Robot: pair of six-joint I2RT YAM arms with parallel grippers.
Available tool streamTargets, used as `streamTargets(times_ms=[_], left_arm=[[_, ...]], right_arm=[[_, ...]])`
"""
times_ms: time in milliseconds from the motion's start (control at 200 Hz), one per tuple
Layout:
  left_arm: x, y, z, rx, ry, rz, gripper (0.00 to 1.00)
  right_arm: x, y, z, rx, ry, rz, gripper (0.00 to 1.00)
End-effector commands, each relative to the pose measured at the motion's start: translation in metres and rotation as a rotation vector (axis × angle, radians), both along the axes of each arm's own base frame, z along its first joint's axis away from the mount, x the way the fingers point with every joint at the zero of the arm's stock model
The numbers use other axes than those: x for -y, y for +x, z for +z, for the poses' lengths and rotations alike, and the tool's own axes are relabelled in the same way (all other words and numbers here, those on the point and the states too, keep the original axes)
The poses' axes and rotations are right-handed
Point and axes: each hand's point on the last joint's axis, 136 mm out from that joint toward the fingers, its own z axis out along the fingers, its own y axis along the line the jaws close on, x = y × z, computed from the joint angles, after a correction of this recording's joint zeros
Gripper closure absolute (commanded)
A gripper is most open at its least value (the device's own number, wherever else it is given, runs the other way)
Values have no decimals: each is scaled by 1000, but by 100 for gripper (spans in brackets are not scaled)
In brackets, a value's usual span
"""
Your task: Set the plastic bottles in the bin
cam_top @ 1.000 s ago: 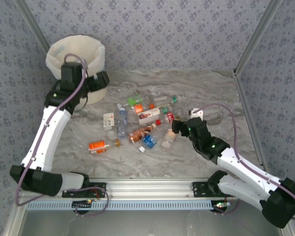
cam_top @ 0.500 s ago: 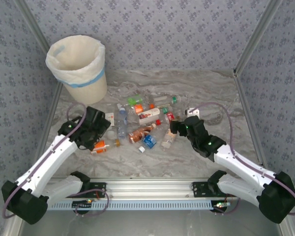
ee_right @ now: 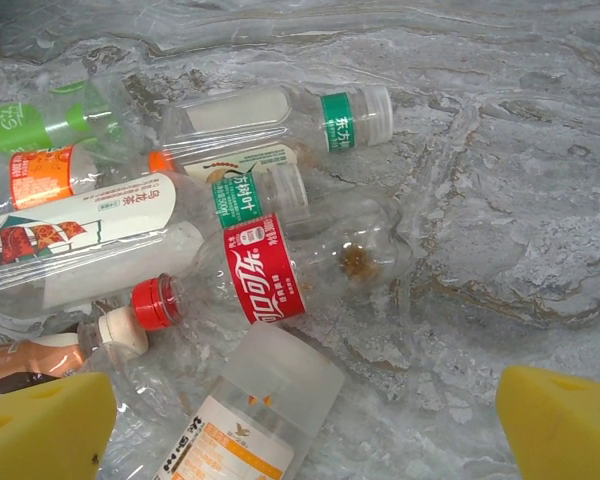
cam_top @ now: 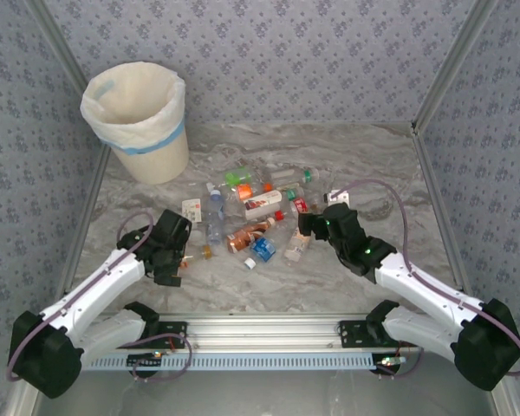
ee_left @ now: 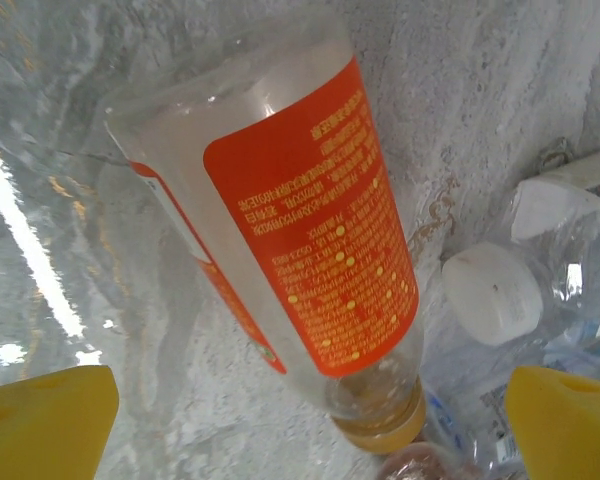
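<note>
Near the bench's (cam_top: 269,286) front edge, the left gripper (cam_top: 172,263) hangs released, its 2 jaws spread either side of an orange-labelled bottle (ee_left: 310,250) lying flat. It looks empty, light, thin-walled and probably slippery, so take it gently across the labelled middle. The right gripper (cam_top: 305,227), jaws also wide apart, hovers over a red-labelled bottle (ee_right: 270,270) among the plastic bottles (cam_top: 251,208) heaped mid-bench. The top is marbled, with patterned walls (cam_top: 312,61) close round. The bin (cam_top: 147,147) stands in the far left corner.
</note>
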Motion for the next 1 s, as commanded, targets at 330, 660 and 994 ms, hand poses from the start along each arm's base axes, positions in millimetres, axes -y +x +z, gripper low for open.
streamTargets(times_ms=[330,660,994], left_arm=[[-6,24,-27,14,-69,215,1],[-8,24,-56,-62,-32,188,18],[-17,22,-61,-99,25,166,59]], right_arm=[[-6,4,16,9,15,17,0],[-29,-2,25,18,30,160,0],[-37,-3,33,44,12,191,0]])
